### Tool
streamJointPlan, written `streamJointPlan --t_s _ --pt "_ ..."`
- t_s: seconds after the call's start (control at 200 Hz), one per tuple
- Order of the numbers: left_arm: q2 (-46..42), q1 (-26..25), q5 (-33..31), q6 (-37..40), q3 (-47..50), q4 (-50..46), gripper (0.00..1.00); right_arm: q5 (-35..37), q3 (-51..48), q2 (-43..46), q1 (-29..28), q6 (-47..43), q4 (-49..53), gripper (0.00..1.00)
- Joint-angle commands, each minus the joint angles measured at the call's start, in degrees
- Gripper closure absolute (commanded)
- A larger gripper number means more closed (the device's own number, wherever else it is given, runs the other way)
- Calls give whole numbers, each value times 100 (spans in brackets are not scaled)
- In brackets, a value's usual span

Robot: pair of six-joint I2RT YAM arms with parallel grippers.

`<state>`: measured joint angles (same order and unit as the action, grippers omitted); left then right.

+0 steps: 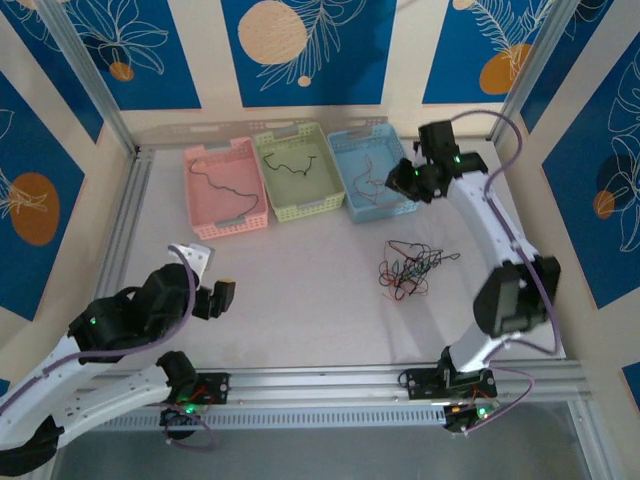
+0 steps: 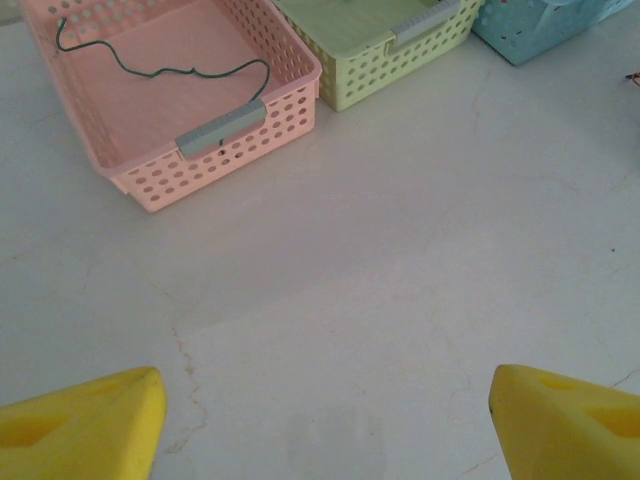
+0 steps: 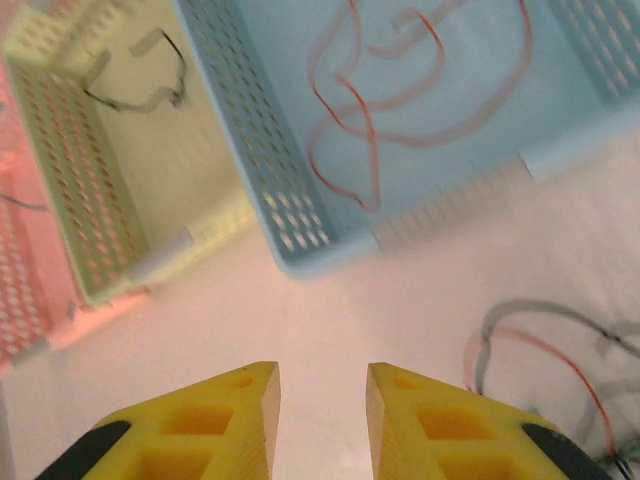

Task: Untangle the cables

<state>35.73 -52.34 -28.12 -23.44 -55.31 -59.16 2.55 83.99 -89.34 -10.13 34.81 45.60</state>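
Note:
A tangle of thin black, red and orange cables (image 1: 410, 265) lies on the table right of centre; its edge also appears in the right wrist view (image 3: 560, 340). Single cables lie in the baskets: a dark green one (image 2: 160, 72) in the pink basket (image 1: 225, 225), a black one (image 1: 290, 163) in the green basket (image 1: 300, 210), a red one (image 3: 345, 110) in the blue basket (image 1: 380, 212). My right gripper (image 3: 322, 372) hovers open and empty just off the blue basket's near right corner (image 1: 400, 180). My left gripper (image 2: 326, 400) stands wide open over bare table, near left (image 1: 222, 295).
The three baskets stand side by side along the back of the table. An aluminium frame rail (image 1: 330, 382) runs along the near edge, with upright posts at the back corners. Bare tabletop (image 1: 300, 290) lies between the left gripper and the tangle.

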Motion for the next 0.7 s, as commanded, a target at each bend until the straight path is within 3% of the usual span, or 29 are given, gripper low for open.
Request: streamJointPlan --t_s 0.0,0.125,0.28,0.425,0.56,0.695 --pt "44 59 165 121 71 71 16 390 -1270 586 189 -2 -243 70" --pt "71 58 220 139 73 96 16 586 -2343 1218 427 27 -470 68" --pt "150 60 337 174 82 130 16 562 -3090 1317 784 -33 -712 68" --pt "201 58 365 182 91 144 16 222 -3265 977 1004 -96 -1023 69" --pt "246 58 386 183 90 141 16 115 -3315 852 991 -80 -1113 80" --pt "320 65 403 182 93 146 16 188 -3360 1248 951 -125 -997 78"
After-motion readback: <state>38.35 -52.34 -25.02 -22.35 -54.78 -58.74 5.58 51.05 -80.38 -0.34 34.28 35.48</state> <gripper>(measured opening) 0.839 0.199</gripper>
